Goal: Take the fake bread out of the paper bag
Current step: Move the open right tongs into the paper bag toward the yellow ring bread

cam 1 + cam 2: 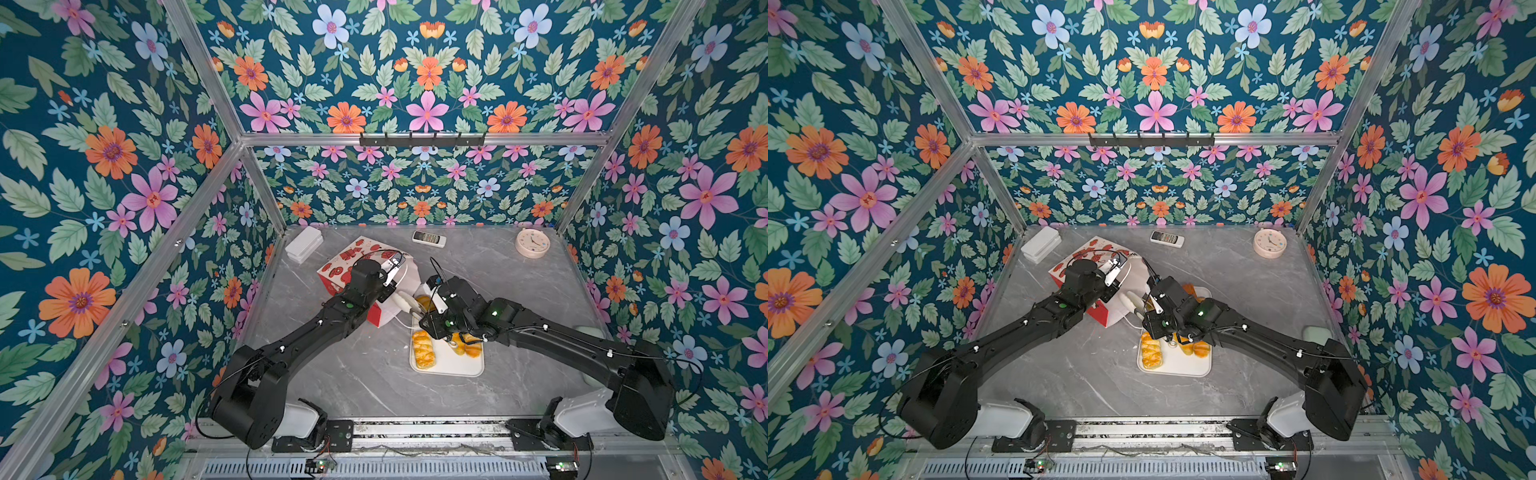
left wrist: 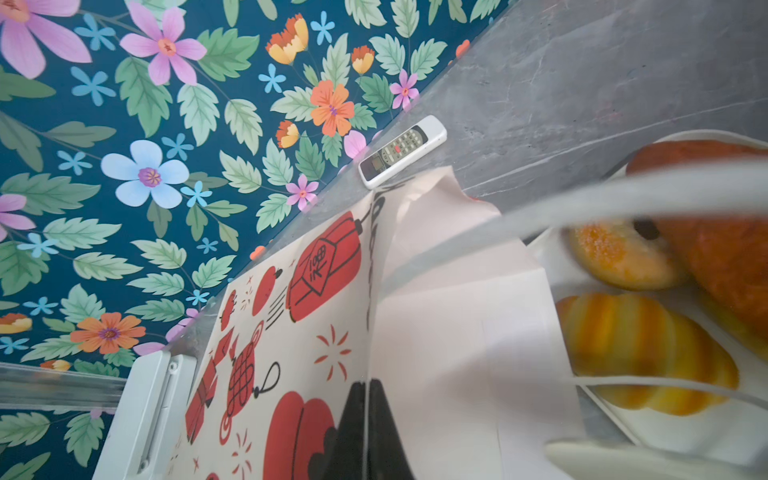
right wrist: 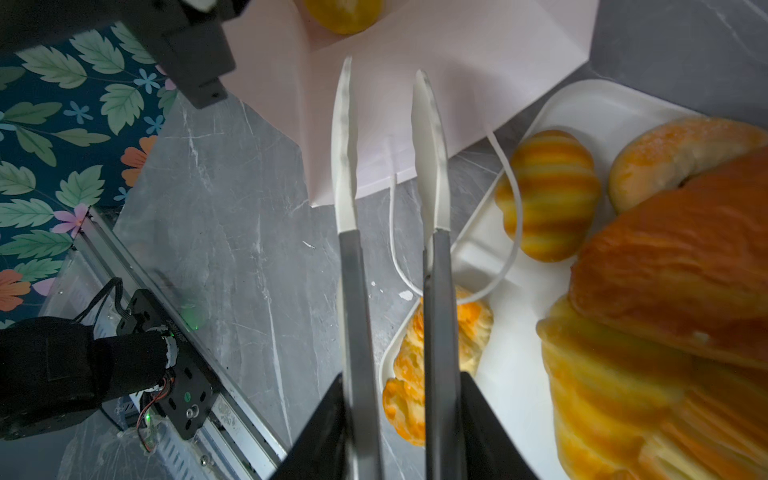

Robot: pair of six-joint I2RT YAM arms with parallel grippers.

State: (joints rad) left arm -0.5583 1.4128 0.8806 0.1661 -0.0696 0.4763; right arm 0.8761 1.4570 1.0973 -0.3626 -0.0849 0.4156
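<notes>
Where the grey marbled table [image 1: 374, 374] spreads between the two arms, the paper bag [image 1: 361, 249] sits left of centre, tipped with its open white end toward the white tray [image 1: 453, 365]. The bag's edge reaches just beside the tray's far corner.

Most of the fake bread lies on the tray. A big orange-brown croissant [image 3: 673, 270] rests over a paler ridged loaf [image 3: 602, 395], a sugared bagel [image 2: 615, 253] lies beside it, a striped yellow roll [image 3: 548, 195] sits near the bag, and a plaited piece [image 1: 424, 351] lies along the tray's left edge. One more yellow piece [image 3: 343, 14] shows on the bag's white paper, beyond the tongs.

The right gripper [image 3: 401, 415] is clamped on the grey handles of a pair of tongs [image 3: 355, 291]. Their white tips [image 3: 345, 145] stand apart over the bag's edge with nothing between them. The left gripper [image 2: 368, 432] is closed tight, pinching the edge of the bag's printed panel. A thin white cord handle [image 3: 511, 208] loops from the bag across the tray rim.

A white remote [image 1: 429, 238] and a round clock [image 1: 532, 243] sit at the table's far edge.
</notes>
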